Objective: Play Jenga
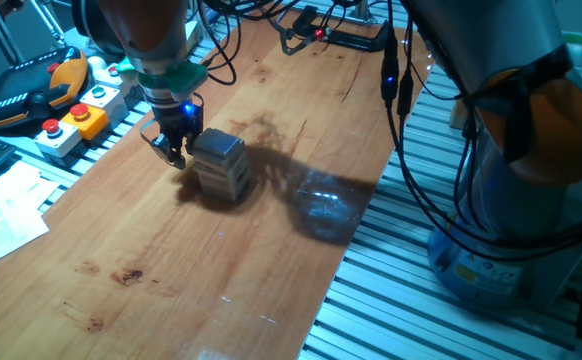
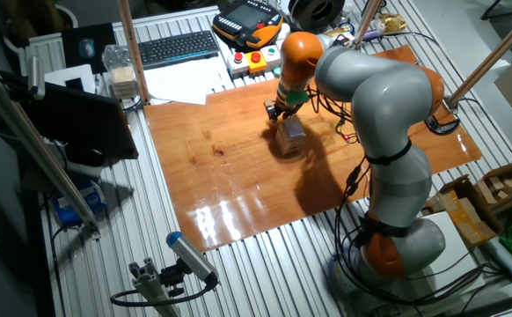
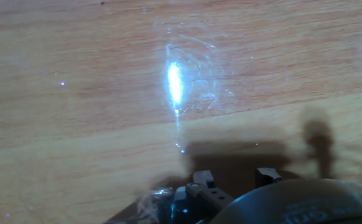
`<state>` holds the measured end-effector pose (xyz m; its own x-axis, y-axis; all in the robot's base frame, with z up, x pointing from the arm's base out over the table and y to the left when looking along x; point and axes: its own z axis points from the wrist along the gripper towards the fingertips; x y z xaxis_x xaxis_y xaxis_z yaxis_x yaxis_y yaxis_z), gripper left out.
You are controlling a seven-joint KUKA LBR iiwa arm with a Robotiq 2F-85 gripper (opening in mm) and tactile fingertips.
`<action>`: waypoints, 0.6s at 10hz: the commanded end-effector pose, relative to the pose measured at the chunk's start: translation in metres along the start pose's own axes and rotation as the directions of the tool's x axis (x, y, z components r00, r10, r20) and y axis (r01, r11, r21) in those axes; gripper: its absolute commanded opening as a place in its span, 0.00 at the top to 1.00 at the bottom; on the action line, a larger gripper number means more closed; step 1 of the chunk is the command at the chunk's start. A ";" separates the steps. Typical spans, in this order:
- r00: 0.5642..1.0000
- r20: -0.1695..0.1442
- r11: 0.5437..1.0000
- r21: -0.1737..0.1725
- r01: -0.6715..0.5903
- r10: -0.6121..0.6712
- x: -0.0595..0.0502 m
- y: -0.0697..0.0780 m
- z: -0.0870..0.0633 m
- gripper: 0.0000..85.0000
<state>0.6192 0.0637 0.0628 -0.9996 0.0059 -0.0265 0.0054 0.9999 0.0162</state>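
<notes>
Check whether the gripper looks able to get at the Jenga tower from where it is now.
Probably yes. The gripper hangs low right beside the Jenga tower, and the wooden table around them looks bare, so nothing seems in the way. Whether the fingers already touch a block cannot be told.

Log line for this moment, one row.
phase: approach | gripper: low beside Jenga tower, contact unclear, jaw state unclear | tower: upright on wooden table

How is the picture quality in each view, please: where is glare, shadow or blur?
One fixed view: sharp enough, dark shadow behind the Jenga tower, pale glare patch on the wooden board. The other fixed view: bright reflections near the board's front edge. Hand view: soft focus, strong white glare, the tool dark at the bottom edge.
</notes>
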 end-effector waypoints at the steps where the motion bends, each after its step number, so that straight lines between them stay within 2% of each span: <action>1: 1.000 0.000 1.000 0.005 0.018 -0.018 0.000 0.000 0.000 0.52; 3: 0.999 -0.013 0.999 0.011 0.040 -0.040 0.001 0.000 -0.001 0.53; 6: 0.999 -0.014 0.999 0.009 0.038 -0.038 0.002 -0.001 0.000 0.53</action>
<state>0.6172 0.0626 0.0632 -0.9994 -0.0326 -0.0128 -0.0327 0.9994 0.0058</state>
